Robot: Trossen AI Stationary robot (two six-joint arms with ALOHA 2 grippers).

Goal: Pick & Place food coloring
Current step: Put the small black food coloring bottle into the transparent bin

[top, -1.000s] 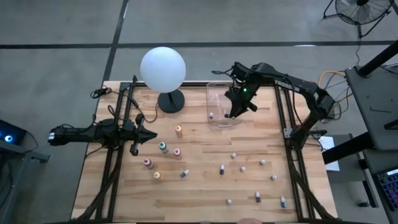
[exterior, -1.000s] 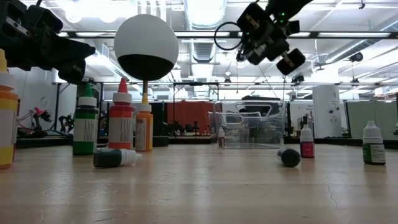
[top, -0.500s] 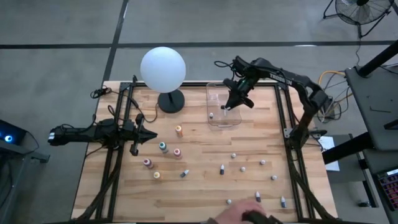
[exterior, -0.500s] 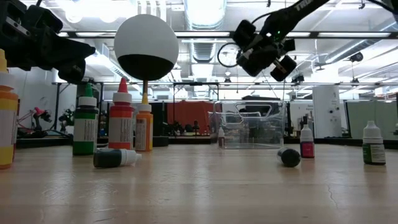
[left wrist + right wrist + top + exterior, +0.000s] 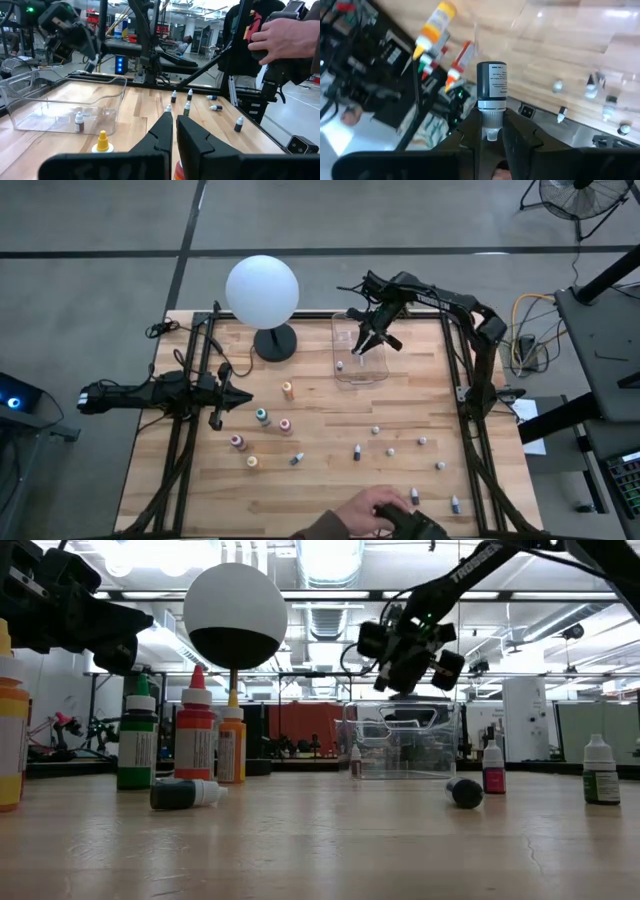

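My right gripper (image 5: 361,346) hangs over the clear bin (image 5: 345,325) at the table's far side, shut on a small dark food coloring bottle (image 5: 491,86) with a white cap. One small bottle (image 5: 340,365) stands inside the bin. Larger bottles, orange (image 5: 287,390), teal (image 5: 262,416) and pink (image 5: 285,425), stand on the table's left half. Several small ones (image 5: 357,452) are scattered on its right half. My left gripper (image 5: 246,395) waits shut and level at the table's left side. My right gripper pinches the bottle's white cap end (image 5: 492,119) between its two fingers. The dark body sticks out past the fingertips (image 5: 470,134). The bottle is lifted clear, above the bin.
A white globe lamp (image 5: 262,290) stands at the far left of the bin. A person's hand (image 5: 385,515) reaches over the table's near edge among the small bottles there. Dark frame rails (image 5: 180,440) run along both sides of the table.
My right gripper has gone down and toward the far left, over the bin, rolling about its own line with the bottle still held. A person's hand has come in over the table's near edge.
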